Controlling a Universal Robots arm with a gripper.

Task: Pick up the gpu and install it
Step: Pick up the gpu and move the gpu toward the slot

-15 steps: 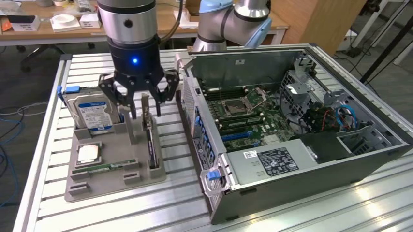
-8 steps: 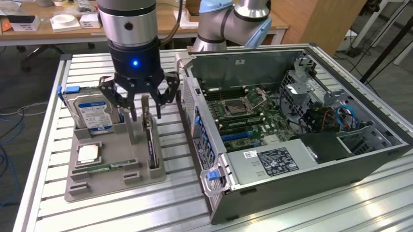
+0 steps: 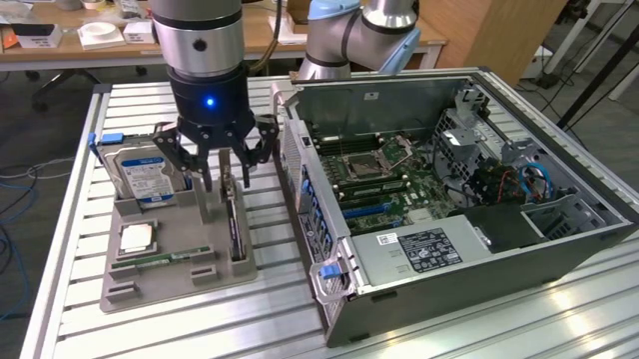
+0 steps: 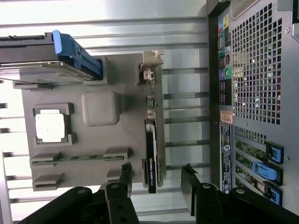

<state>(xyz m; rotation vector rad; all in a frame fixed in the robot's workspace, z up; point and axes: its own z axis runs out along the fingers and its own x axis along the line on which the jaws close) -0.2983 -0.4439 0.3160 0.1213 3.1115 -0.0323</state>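
Jaws released, wide over upright gpu [image 4: 153, 154]; silver bracket [image 4: 152, 60] clear in wrist view.

Count: one gpu [image 3: 233, 217], one hard drive [image 3: 145, 176], one processor [image 3: 136, 238], one RAM stick [image 3: 164, 259], one holder tray [image 3: 170, 288], one computer case [image 3: 479, 292].

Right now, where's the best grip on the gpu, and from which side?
Probably from straight above, pinching its two flat faces at the black cooler section. The gpu stands on edge in a holder slot, thin top edge up, both faces exposed. The open tool hangs over it.
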